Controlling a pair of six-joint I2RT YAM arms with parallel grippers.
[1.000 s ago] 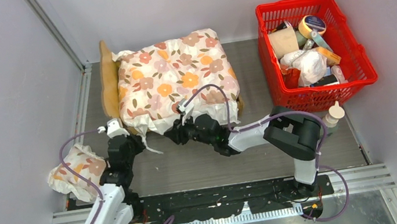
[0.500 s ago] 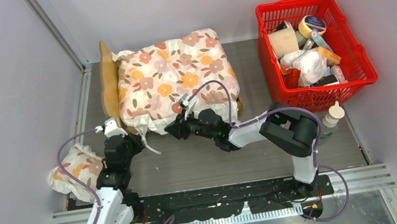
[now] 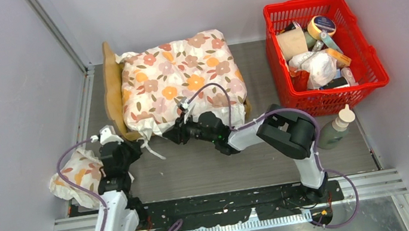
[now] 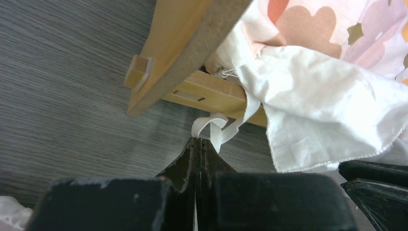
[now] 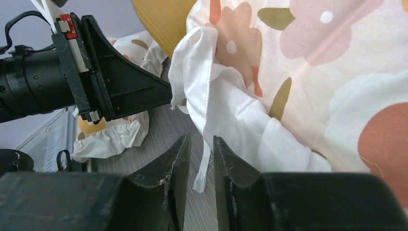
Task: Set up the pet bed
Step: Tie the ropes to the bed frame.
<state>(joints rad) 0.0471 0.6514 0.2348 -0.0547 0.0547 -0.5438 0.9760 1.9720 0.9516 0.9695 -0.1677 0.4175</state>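
Top external view: one pet bed (image 3: 118, 118) at upper centre, light wood, scalloped headboard (image 3: 109, 74), carrying one of two floral cushions (image 3: 179, 80); one red basket (image 3: 281, 74). Long axis runs left-right across the frame, headboard leftward. Left gripper (image 4: 197, 143) is clenched; right gripper (image 5: 199, 144) stands slightly parted short of a white tie (image 5: 206, 156).
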